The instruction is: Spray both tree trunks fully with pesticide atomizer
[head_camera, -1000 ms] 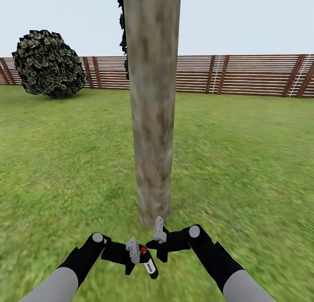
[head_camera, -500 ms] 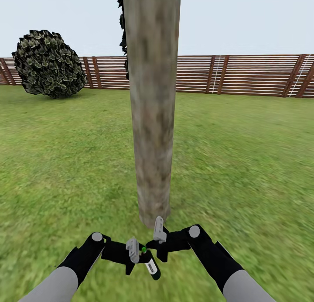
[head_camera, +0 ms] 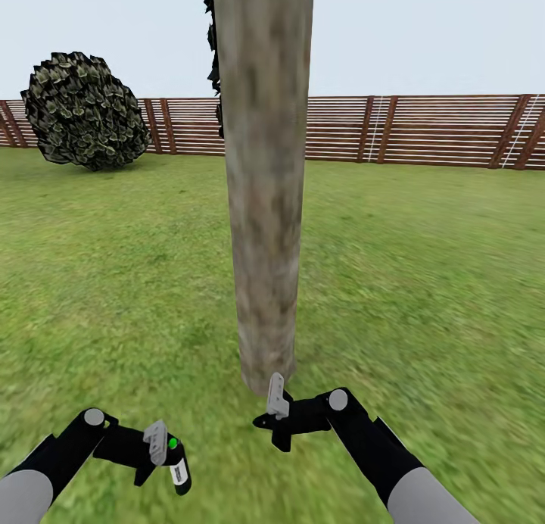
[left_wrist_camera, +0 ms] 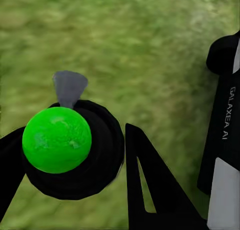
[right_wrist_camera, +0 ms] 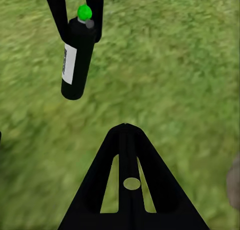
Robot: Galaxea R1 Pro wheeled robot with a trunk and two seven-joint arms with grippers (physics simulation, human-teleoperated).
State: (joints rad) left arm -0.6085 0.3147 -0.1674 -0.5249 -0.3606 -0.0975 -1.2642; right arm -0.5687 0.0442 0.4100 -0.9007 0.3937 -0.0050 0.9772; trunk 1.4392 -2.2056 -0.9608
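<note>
At the lower left of the head view, the left gripper (head_camera: 162,457) is clamping the pesticide atomizer (head_camera: 179,471), a black bottle with a white label and a green cap, hanging tilted over the lawn (head_camera: 424,282). The left wrist view is looking straight down on that green cap (left_wrist_camera: 57,139) between the black fingers (left_wrist_camera: 150,190). At the lower centre, the right gripper (head_camera: 272,422) is hovering just before the base of the tree trunk (head_camera: 265,206); I cannot tell whether its fingers are parted or closed. The trunk is rising through the middle of the frame. Farther back, a round bush (head_camera: 83,111) is sitting at the upper left, and the wooden fence (head_camera: 424,130) is running across behind everything.
</note>
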